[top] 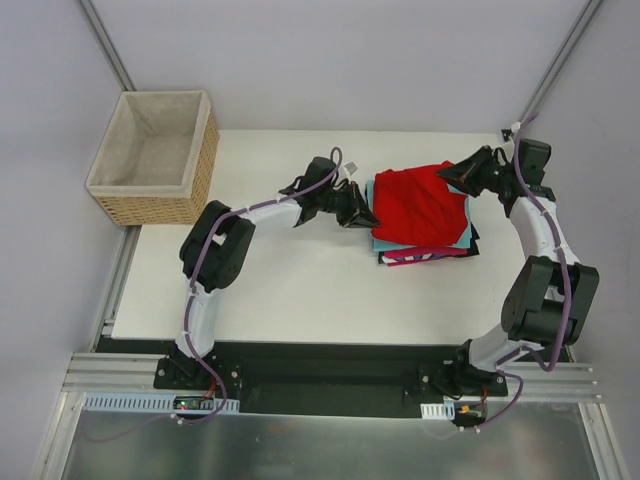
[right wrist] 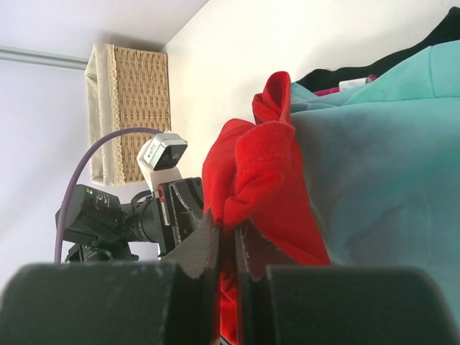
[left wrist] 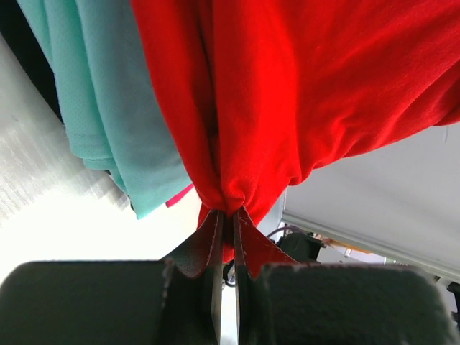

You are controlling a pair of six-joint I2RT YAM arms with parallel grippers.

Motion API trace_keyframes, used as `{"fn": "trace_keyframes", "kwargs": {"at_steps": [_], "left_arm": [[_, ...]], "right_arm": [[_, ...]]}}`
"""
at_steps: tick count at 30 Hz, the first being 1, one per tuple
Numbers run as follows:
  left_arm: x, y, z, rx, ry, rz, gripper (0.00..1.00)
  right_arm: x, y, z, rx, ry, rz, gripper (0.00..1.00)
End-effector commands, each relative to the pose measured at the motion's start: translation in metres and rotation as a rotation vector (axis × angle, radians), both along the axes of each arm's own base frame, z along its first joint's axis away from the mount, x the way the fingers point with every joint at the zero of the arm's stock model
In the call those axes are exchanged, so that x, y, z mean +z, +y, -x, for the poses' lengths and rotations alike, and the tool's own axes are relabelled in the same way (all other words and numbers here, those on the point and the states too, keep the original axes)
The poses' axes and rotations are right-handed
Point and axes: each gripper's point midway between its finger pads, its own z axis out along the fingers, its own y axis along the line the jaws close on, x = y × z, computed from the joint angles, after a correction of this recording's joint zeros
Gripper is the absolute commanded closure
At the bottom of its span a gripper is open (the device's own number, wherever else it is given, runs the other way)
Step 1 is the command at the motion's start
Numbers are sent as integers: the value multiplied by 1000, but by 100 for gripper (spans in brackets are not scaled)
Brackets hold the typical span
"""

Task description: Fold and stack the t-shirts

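Observation:
A bright red t-shirt is stretched over a stack of folded t-shirts at the table's right middle. The stack shows teal, magenta-pink and black edges under it. My left gripper is shut on the red shirt's left edge, which bunches between its jaws. My right gripper is shut on the shirt's far right corner, a pinched fold of red cloth. In the left wrist view the teal shirt hangs beside the red shirt. In the right wrist view the teal shirt fills the right side.
A woven wicker basket with beige lining stands at the table's far left corner; the same wicker basket shows in the right wrist view. The white table has bare surface in front of and left of the stack.

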Motion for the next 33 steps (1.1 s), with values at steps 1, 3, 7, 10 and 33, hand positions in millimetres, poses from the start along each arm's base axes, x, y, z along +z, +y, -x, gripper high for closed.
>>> {"fn": "trace_keyframes", "kwargs": {"at_steps": [1,3,7,10,33], "left_arm": [[7,-8,2,-42,-16,24,100],[4,-9,2,-42,-12,21,100],[0,-10,0,-41,-7,19,100],[-3,-12,-2,-40,-2,16,100],[-16,-17,-9,-55,11,6,91]], "right_arm": [[7,-7,-12,-7,-58,-20,99],[0,-9,-19,-12,-48,-27,99],[-5,-16,-35,-21,-50,-47,99],[-12,-20,-45,-26,-35,-56,99],[-103,-86,-61,-264,151,71,87]]}}
